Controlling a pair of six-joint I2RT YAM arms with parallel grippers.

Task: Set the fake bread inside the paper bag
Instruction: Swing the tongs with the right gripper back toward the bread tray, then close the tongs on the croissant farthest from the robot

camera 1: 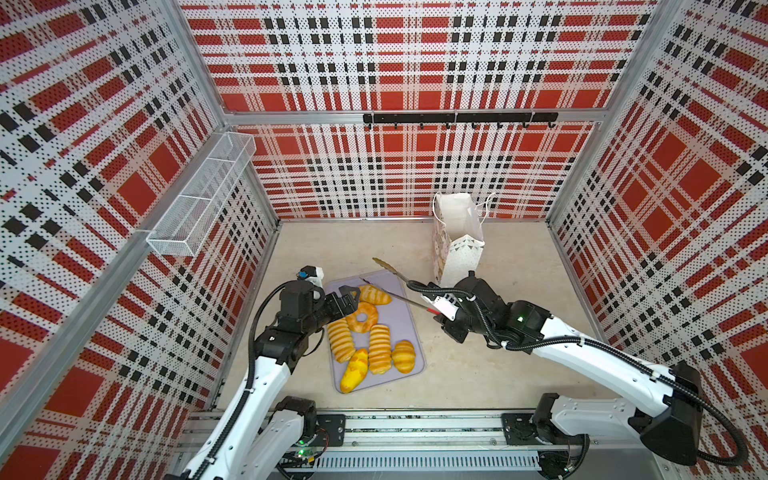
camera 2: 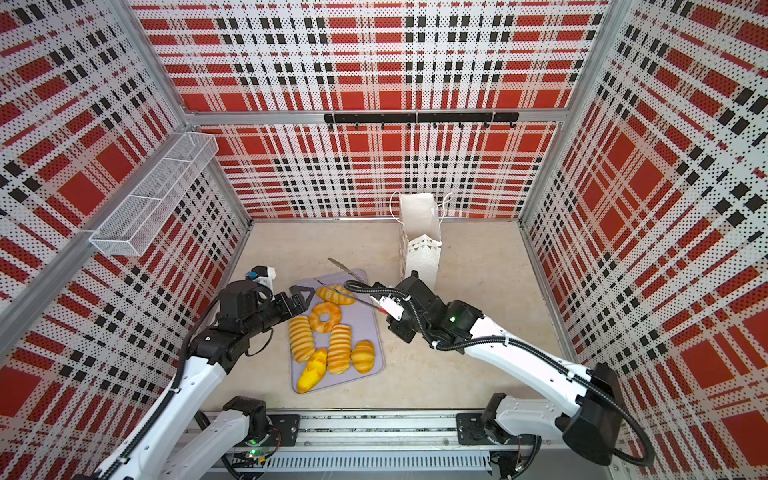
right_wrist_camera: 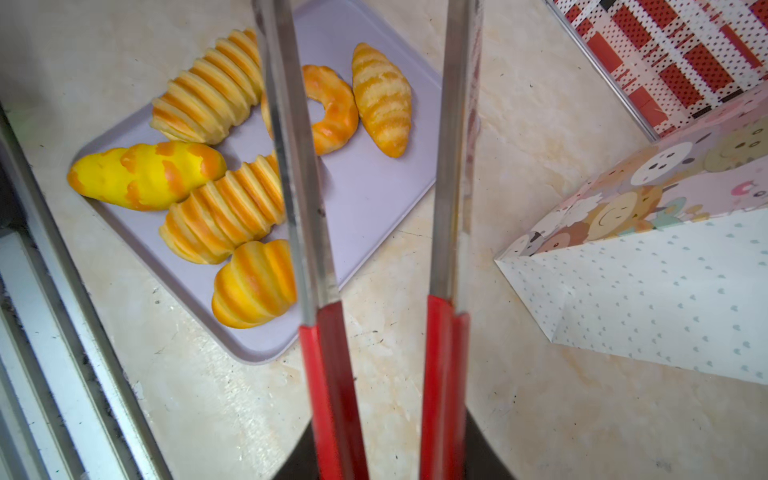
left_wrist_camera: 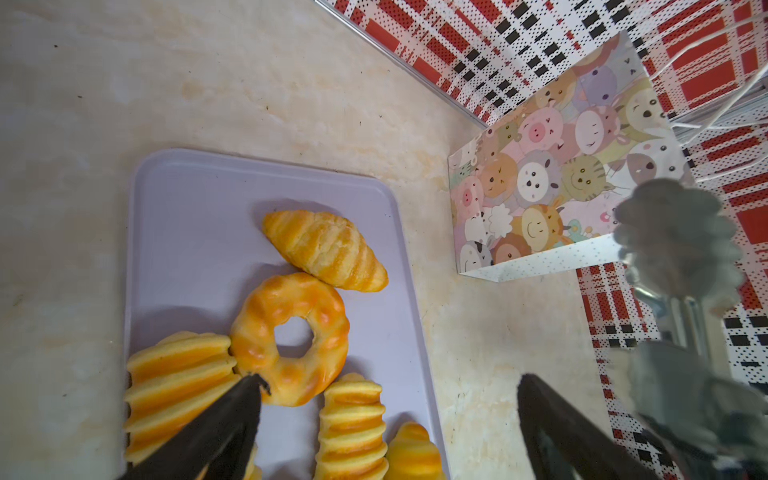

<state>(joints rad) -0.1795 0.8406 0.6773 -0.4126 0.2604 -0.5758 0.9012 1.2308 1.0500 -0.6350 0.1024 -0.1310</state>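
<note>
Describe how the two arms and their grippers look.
The left arm and right arm have white shells, black joints and black ribbed cable along them; a green light glows on the right one. The left gripper and right gripper are black with pointed jaws.

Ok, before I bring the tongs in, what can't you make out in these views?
Bottom of the paper bag: in both top views, hidden by its own walls, so its contents are unseen.
Tips of the tongs: cut off by the right wrist view's edge, and blurred in the left wrist view.
Part of the ring doughnut: in the right wrist view, behind a tong arm.
</note>
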